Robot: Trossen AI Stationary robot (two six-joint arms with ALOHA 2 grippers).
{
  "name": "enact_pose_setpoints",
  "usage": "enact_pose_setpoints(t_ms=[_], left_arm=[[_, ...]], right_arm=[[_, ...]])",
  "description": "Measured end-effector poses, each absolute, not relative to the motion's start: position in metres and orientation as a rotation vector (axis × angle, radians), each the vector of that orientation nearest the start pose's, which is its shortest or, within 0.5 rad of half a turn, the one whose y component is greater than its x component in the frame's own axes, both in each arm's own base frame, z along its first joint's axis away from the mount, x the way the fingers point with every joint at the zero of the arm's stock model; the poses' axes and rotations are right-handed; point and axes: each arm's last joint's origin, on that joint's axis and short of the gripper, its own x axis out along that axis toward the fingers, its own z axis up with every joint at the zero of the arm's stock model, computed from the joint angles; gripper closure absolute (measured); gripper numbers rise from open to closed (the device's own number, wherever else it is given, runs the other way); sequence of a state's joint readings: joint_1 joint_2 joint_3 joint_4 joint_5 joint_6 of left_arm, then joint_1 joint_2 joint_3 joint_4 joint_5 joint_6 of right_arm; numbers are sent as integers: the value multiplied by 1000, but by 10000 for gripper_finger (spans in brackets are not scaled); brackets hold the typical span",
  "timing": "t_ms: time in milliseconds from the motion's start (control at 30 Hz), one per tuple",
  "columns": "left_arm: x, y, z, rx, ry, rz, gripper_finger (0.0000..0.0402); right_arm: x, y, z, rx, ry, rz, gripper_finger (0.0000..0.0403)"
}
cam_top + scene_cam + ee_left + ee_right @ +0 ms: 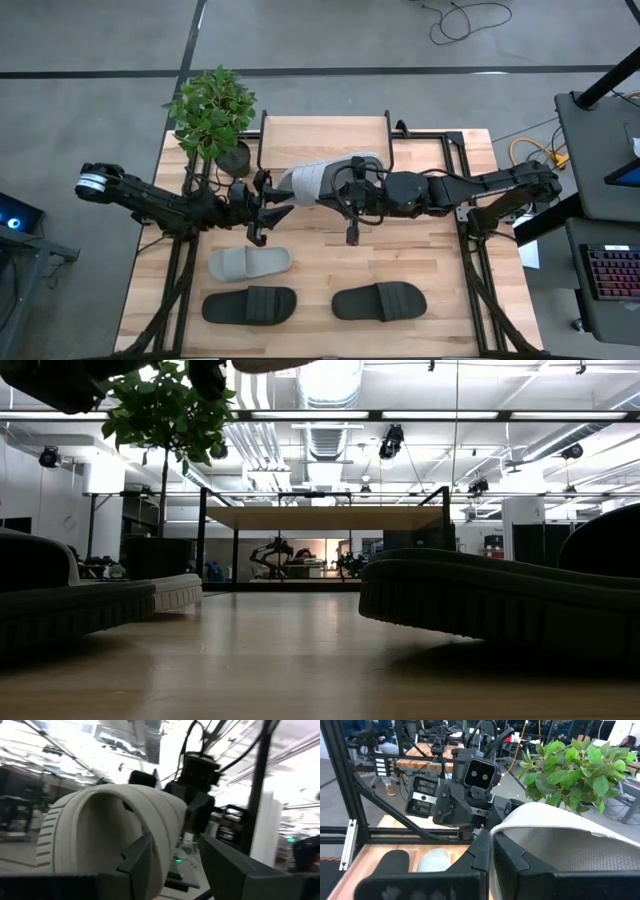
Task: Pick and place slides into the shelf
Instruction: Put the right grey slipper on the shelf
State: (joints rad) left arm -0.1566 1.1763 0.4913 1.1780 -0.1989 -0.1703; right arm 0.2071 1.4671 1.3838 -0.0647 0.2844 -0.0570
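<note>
Held slide: a light grey slide [318, 180] hangs in the air between the 2 grippers, over the middle of the table and just in front of the shelf [325, 140].
Right gripper: the right gripper [352, 196] is clenched on the slide; in the right wrist view its fingers [485, 851] pinch the thin edge [555, 822] of the strap.
Left gripper: the left gripper [270, 200] stands at the slide's other end with 1 finger [137, 860] inside the strap [105, 827]; it is still part open and does not grip yet.
Other slides: 1 light grey slide [249, 263] and 2 black slides [250, 305] [380, 301] lie flat on the tabletop [430, 260] near its front edge.
Shelf: nothing is seen on its top board.
Plant: a potted plant [213, 113] stands at the shelf's left end.
</note>
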Motion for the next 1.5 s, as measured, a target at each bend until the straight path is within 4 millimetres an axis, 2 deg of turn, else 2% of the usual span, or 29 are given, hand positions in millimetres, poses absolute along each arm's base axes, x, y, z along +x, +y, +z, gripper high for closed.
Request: enact_pose_setpoints(t_ms=[133,400,767,1067,1367,1500], left_arm=[[229,-30,285,-256,-489,-16,253],[231,-22,280,-295,-456,117,253],[231,-20,279,-312,-456,195,254],[237,-21,282,-304,-461,193,254],[241,-24,287,-279,-465,99,254],[241,-23,287,-242,-459,116,277]], right_arm=[[328,61,392,-92,154,-74,394],[328,60,392,-81,161,-72,394],[333,61,387,-88,165,-72,394],[338,61,383,-85,171,-75,394],[338,62,384,-81,170,-66,394],[338,62,383,-79,174,-62,394]])
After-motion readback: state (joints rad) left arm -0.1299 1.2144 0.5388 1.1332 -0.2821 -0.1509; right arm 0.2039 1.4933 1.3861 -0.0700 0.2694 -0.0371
